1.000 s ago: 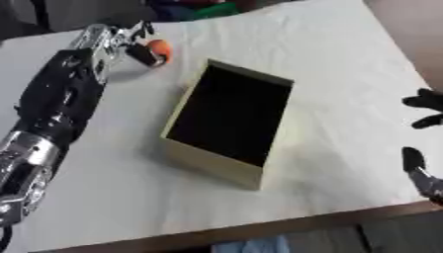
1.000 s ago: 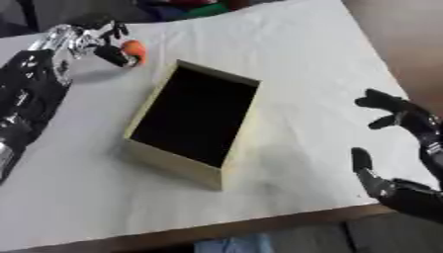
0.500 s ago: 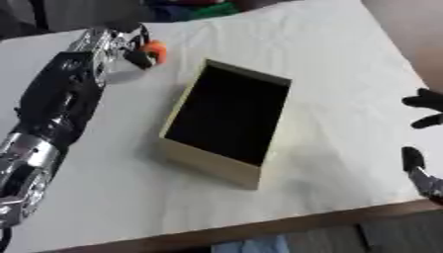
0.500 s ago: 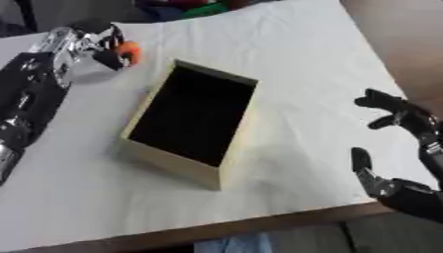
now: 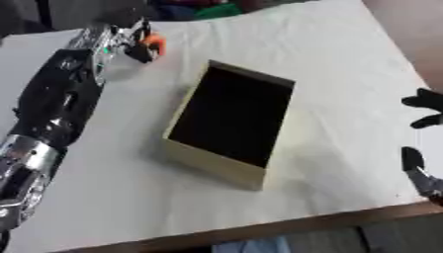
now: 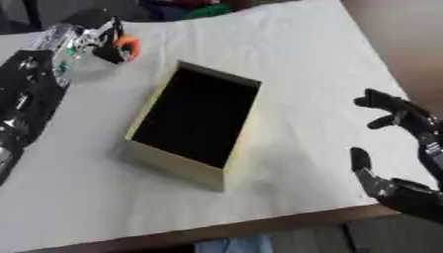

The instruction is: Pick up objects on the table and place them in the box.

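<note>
Left hand pinches the orange object in its fingertips, beyond the box's far-left corner.

Even soft light, faint shadows, box interior dark, overall blur, perhaps motion.

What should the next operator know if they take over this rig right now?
Left hand: at the far left of the table, fingers closed on a small orange object.
Right hand: idle and open at the right edge, holding nothing.
Box: mid-table, open; its inside looks dark, nothing visible in it.
Done: orange object gripped.
Left: carry it over the box and release it.
</note>
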